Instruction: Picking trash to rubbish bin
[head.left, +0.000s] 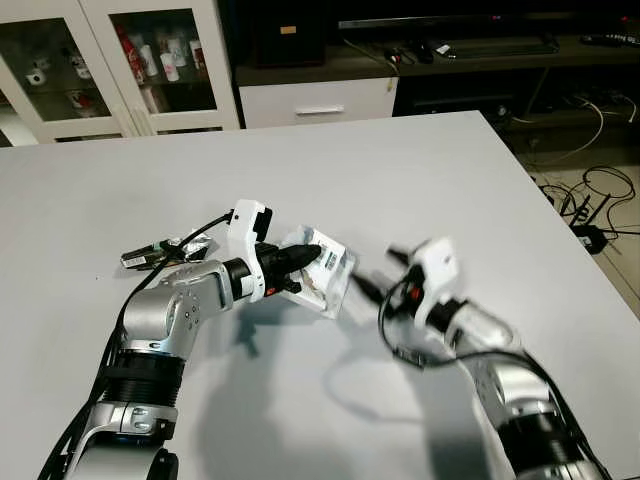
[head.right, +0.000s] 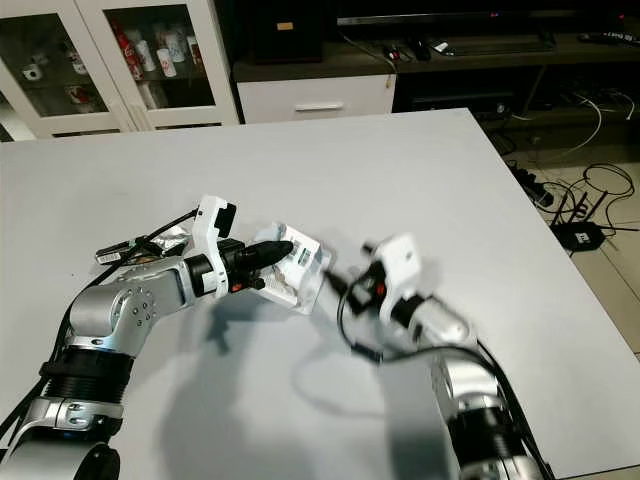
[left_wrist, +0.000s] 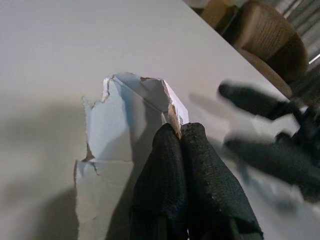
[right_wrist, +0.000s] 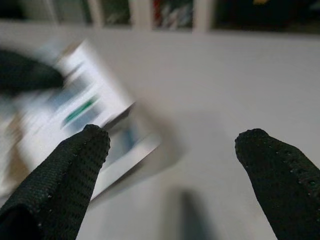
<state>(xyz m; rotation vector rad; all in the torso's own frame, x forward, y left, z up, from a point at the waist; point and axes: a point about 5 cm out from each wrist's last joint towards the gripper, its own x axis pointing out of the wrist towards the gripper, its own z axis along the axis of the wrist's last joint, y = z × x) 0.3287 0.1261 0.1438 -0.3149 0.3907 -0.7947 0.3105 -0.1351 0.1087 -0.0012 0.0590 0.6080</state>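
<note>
Torn carton (head.left: 325, 268) clamped in the left hand (head.left: 305, 255) above the table (head.left: 400, 180); its ripped inside shows from the wrist. Right hand (right_wrist: 172, 145), fingers apart, reaches close beside.

Torn white carton and a foil wrapper on the grey table.

The torn white cardboard carton (head.left: 325, 270) was still partly box-shaped, with ragged brown-edged tears along its opened end and small print with a green mark on one face. It stood tilted, raised off the grey table (head.left: 400, 180) at its upper edge, pinched at that edge between the closed fingers of the left gripper (head.left: 308, 254). Its lower corner was at or just above the tabletop; contact could not be confirmed. A second piece of trash, a crumpled silver foil wrapper (head.left: 165, 250) with a dark end, lay flat on the table behind the left forearm, well apart from the carton.
</note>
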